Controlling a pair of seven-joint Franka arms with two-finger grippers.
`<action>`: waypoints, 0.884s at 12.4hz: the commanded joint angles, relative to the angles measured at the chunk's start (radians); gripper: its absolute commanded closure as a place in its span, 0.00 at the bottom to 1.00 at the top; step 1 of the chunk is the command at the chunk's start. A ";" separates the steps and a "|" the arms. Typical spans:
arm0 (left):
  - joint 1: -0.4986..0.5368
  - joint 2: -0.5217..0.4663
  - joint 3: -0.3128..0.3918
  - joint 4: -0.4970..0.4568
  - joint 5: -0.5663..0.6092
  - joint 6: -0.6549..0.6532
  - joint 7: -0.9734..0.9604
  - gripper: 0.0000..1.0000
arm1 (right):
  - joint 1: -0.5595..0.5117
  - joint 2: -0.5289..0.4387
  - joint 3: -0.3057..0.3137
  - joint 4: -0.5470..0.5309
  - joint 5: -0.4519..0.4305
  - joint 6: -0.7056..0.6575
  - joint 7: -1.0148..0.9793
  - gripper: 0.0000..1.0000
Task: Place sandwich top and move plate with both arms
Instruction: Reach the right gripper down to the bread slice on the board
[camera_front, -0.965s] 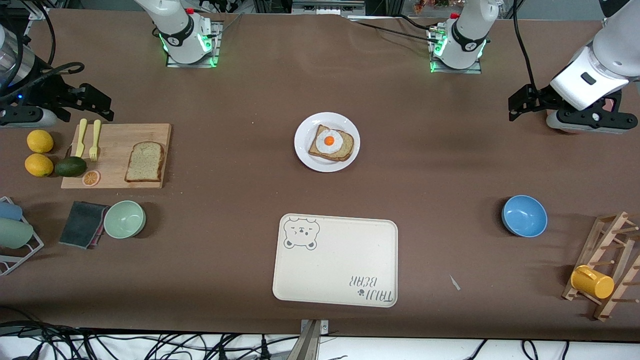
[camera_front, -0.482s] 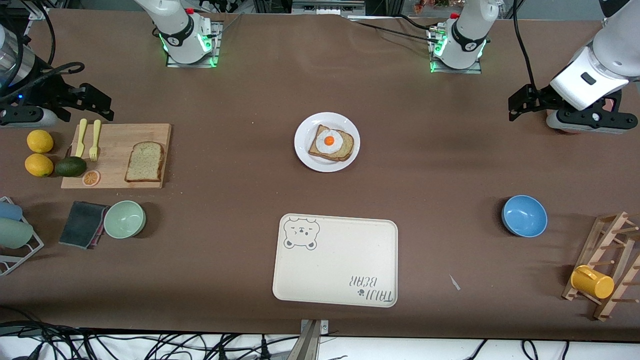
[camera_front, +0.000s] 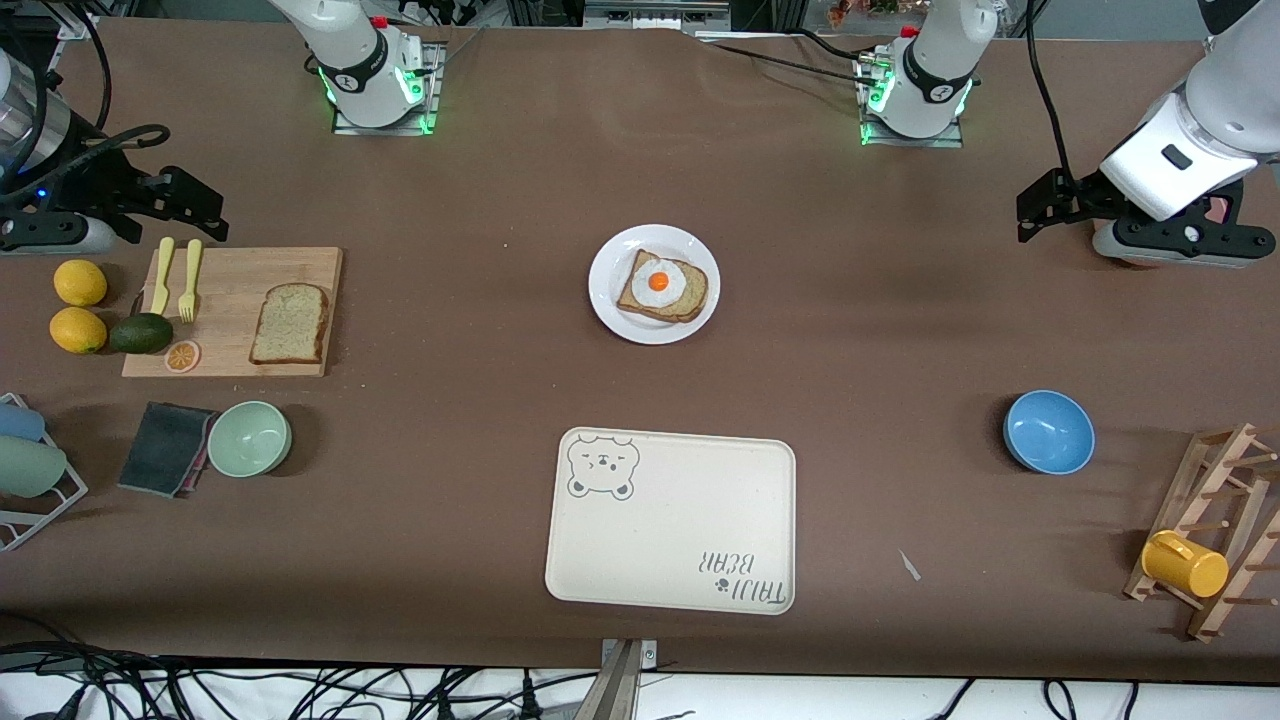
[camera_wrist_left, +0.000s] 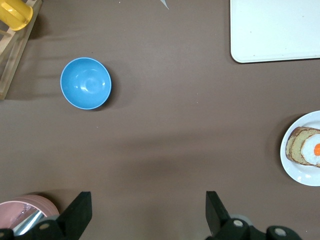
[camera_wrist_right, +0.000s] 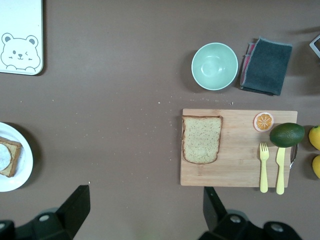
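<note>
The right gripper (camera_front: 190, 205) hung with fingers wide apart and nothing between them, over the table near the wooden cutting board (camera_front: 232, 311), at the right arm's end; that arm waited. Two yellow lemons (camera_front: 79, 306) lay beside the board and a dark green avocado (camera_front: 141, 333) on its edge. On the board were a yellow plastic knife and fork (camera_front: 176, 277), an orange slice (camera_front: 182, 356) and the sandwich top (camera_front: 290, 323), a plain brown speckled bread slice, lying flat. Nearer to the front camera stood a pale green round bowl (camera_front: 249, 438), empty, w/ a dark grey folded cloth (camera_front: 164, 448) just beside it.

In the table's middle was the small round white plate (camera_front: 654, 284), holding a smaller bread slice w/ fried egg (camera_front: 660, 283). The rectangular cream tray w/ bear print (camera_front: 671, 520) lay nearer to the camera, nothing on it.

Toward the left arm's end sat a blue round bowl (camera_front: 1049, 432), empty, and a wooden rack (camera_front: 1213, 530) carrying a yellow mug (camera_front: 1183, 564). The left gripper (camera_front: 1040, 205) hung there over the table, fingers apart too, empty; this arm also waited.
</note>
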 joint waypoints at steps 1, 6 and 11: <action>-0.004 0.002 -0.002 0.019 0.038 -0.012 -0.008 0.00 | 0.007 0.039 -0.001 0.021 -0.032 -0.008 -0.047 0.00; -0.004 0.002 -0.002 0.019 0.038 -0.014 -0.008 0.00 | 0.015 0.155 -0.001 0.021 -0.106 0.039 -0.059 0.00; -0.006 0.002 -0.003 0.019 0.038 -0.015 -0.008 0.00 | 0.030 0.248 -0.001 0.013 -0.133 0.087 -0.041 0.00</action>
